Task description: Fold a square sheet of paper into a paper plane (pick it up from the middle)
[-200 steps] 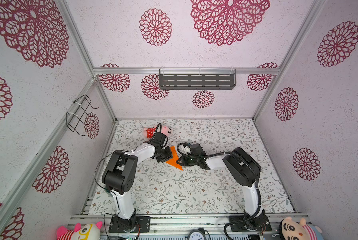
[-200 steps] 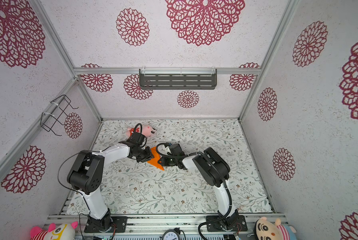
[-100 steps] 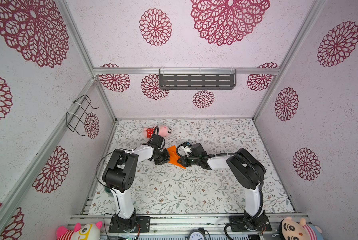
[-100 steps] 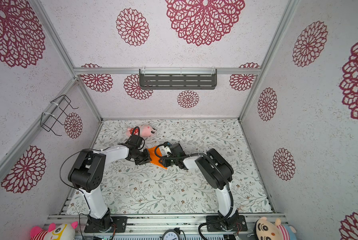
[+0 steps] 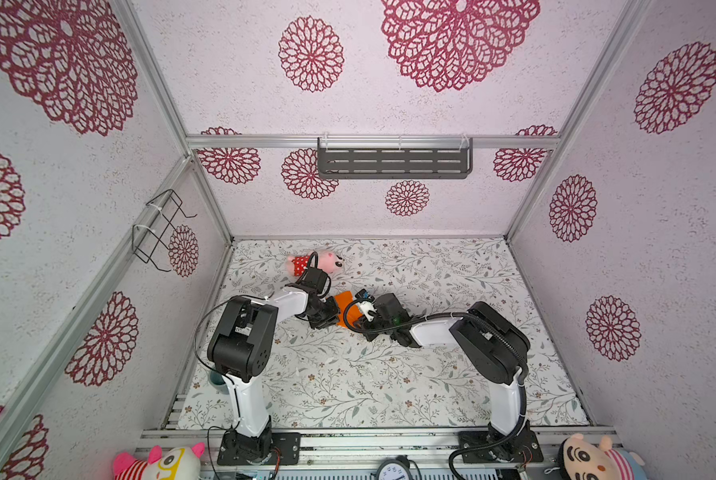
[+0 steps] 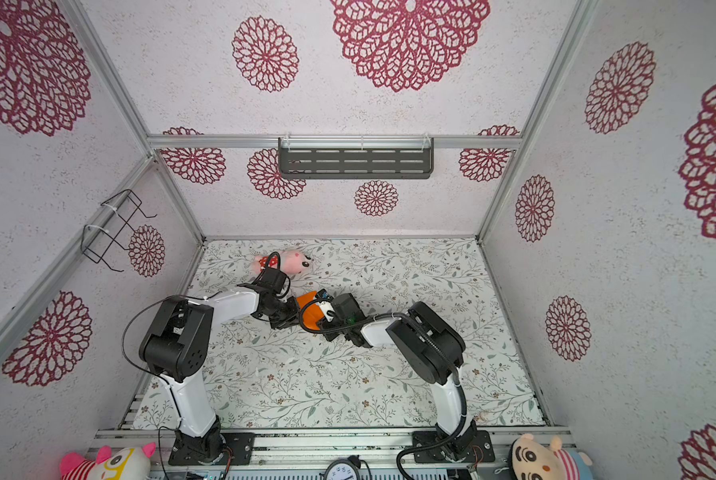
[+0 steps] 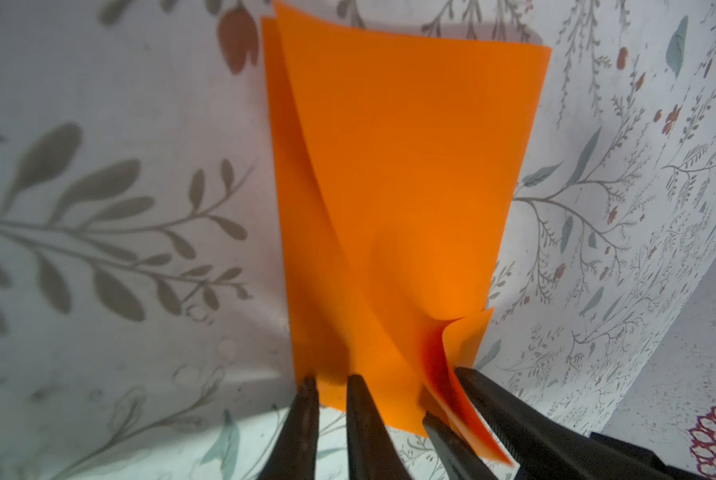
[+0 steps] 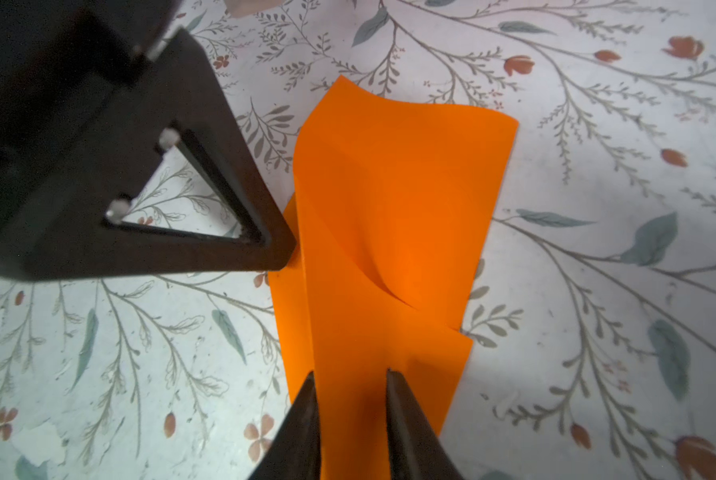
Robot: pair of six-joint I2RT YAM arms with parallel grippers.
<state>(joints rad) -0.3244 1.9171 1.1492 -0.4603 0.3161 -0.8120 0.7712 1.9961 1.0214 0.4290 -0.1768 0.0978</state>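
Note:
The square sheet of paper (image 8: 389, 187) is bright orange and lies doubled into a rectangle on the flowered table, its upper layer bulging (image 7: 389, 166). In both top views it shows between the two wrists (image 5: 343, 300) (image 6: 308, 302). My left gripper (image 7: 333, 380) stands narrowly open, its tips resting on the sheet's edge; its triangular finger (image 8: 223, 174) touches the sheet's side. My right gripper (image 8: 350, 374) is open astride one end, with a lifted corner flap standing loose between its fingers (image 7: 493, 407). No paper plane shape is in view.
A pink plush toy (image 5: 321, 261) in red dotted shorts lies just behind the left wrist. A grey shelf (image 5: 393, 162) hangs on the back wall and a wire basket (image 5: 161, 228) on the left wall. Plush toys (image 5: 161, 461) (image 5: 597, 457) sit beyond the front rail.
The sheet, which a second ago stuck out forward as a tilted point, now lies farther back as a rectangle. The right wrist has turned and now covers more of the sheet.

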